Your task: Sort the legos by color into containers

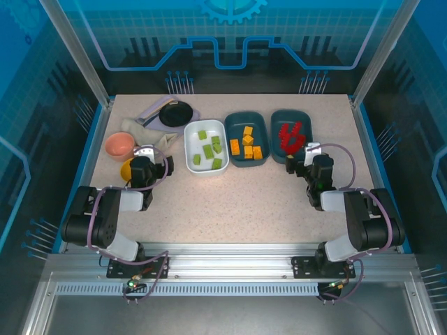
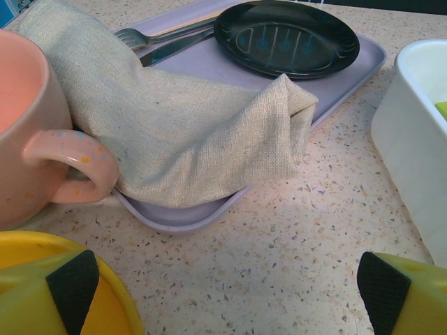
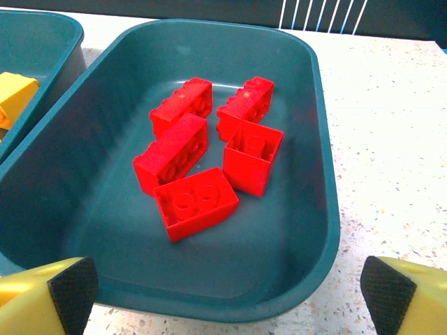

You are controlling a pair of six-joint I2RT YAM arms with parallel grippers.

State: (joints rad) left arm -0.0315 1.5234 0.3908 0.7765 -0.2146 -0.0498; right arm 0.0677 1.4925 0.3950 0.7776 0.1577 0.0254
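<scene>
Left tool (image 1: 144, 156): tips apart, nothing between them. Right tool (image 1: 311, 155): also spread wide and empty.

Green legos (image 1: 207, 148) lie in the white tray (image 1: 190, 132), ahead and to the right of your left tool. Orange legos (image 1: 248, 144) lie in the middle teal tray (image 1: 246, 115). Red legos (image 3: 202, 150) lie in the right teal tray (image 3: 311, 209), dead ahead of your right tool and just past its tips.

Every brick you can see sits with its own colour. Judgement: the sort looks finished, with nothing on the worktop (image 1: 237, 202) to pick.
</scene>
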